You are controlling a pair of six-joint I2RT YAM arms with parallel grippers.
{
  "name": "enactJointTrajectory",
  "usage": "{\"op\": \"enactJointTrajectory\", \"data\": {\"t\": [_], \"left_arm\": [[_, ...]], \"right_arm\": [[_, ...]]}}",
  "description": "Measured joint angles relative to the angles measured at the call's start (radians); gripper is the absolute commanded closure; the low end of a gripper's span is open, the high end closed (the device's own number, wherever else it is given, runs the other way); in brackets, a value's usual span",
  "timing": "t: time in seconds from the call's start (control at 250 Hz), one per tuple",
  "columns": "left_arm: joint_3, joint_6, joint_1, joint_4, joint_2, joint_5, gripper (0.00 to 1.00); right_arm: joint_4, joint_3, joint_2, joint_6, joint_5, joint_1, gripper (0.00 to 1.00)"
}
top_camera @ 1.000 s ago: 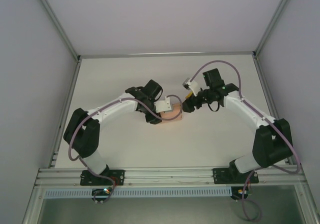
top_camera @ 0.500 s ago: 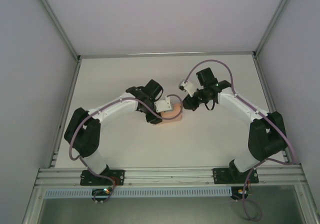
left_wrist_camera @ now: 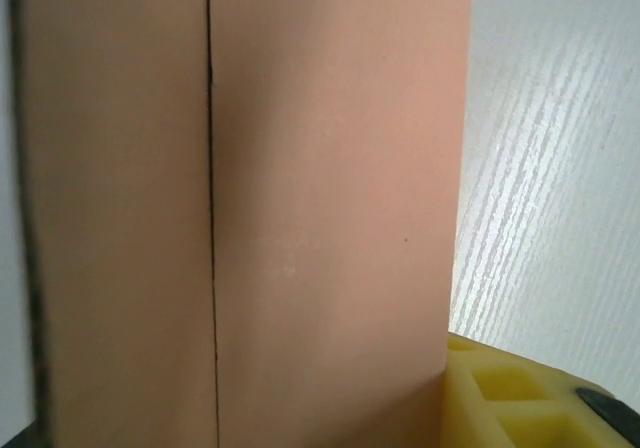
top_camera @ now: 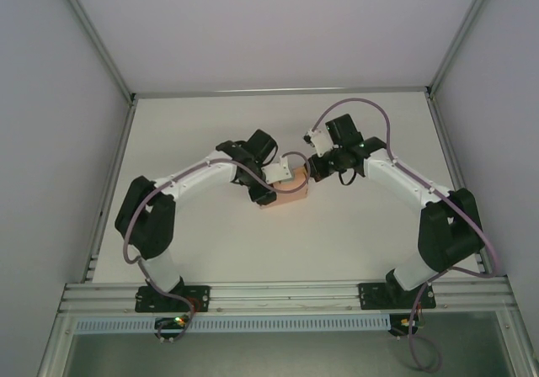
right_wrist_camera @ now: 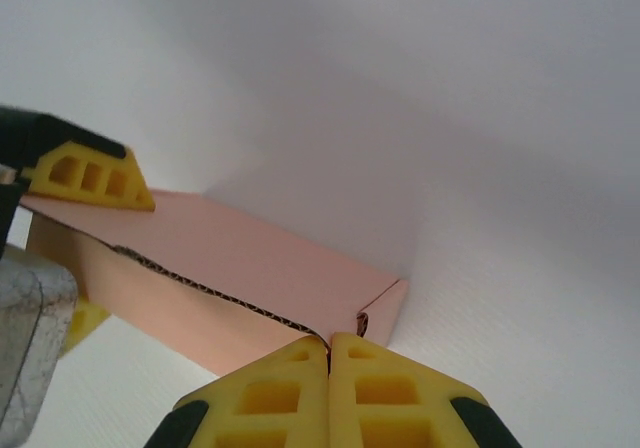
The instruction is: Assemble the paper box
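Note:
The paper box (top_camera: 291, 194) is a small salmon-pink rectangular box lying on the white table near its middle. My left gripper (top_camera: 280, 185) is shut on it across its width. One of its yellow fingers (left_wrist_camera: 500, 396) presses the box's side (left_wrist_camera: 320, 218), and another yellow finger (right_wrist_camera: 90, 176) presses the opposite side. My right gripper (top_camera: 310, 169) is shut, with the box's thin cardboard edge between its fingers. Its tips (right_wrist_camera: 329, 346) touch the corrugated edge at the box's near corner, where a narrow seam runs along the lid.
The white table (top_camera: 210, 234) is framed by aluminium rails, with a back rail (top_camera: 278, 92) and grey walls on both sides. Both arm bases are bolted to the near rail (top_camera: 286, 293). Purple cables loop over each wrist.
My right gripper has shut and moved left, up to the box's end. The left arm has shifted slightly right with the box still in its grip.

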Motion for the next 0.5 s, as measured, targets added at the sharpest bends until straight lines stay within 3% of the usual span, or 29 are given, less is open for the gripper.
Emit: {"op": "enactJointTrajectory", "data": {"t": [0.204,0.499], "left_arm": [[0.024,-0.021,0.005,-0.02,0.016,0.0,0.58],[0.024,-0.024,0.005,-0.017,0.016,-0.003,0.55]], "right_arm": [[0.126,-0.082,-0.045,0.194,0.088,0.042,1.0],[0.332,-0.219,-0.098,0.105,0.153,0.067,1.0]]}}
